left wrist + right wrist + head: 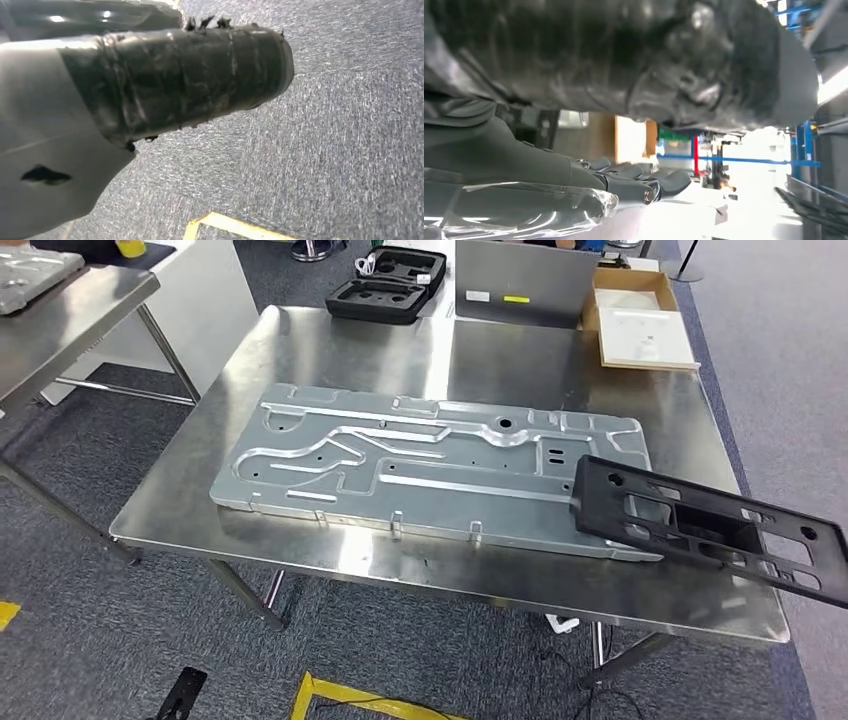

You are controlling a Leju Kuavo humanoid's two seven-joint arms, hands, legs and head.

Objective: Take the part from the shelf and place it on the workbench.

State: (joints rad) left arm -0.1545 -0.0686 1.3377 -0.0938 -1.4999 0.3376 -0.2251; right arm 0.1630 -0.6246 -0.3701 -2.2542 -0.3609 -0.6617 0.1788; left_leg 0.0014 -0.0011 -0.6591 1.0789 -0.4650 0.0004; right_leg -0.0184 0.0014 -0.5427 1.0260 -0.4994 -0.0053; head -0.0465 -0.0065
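black part [705,525] cut off at frame edge, on workbench [330,350], held by nothing

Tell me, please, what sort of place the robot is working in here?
Probably a factory or assembly workshop: a stainless steel workbench bears a large stamped metal panel, a black plastic frame part lies at its right end, and yellow floor tape marks the grey floor.

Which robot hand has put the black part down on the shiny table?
Probably the right. The black part already lies at the robot's right, partly on the metal panel. The left hand hangs over carpet.
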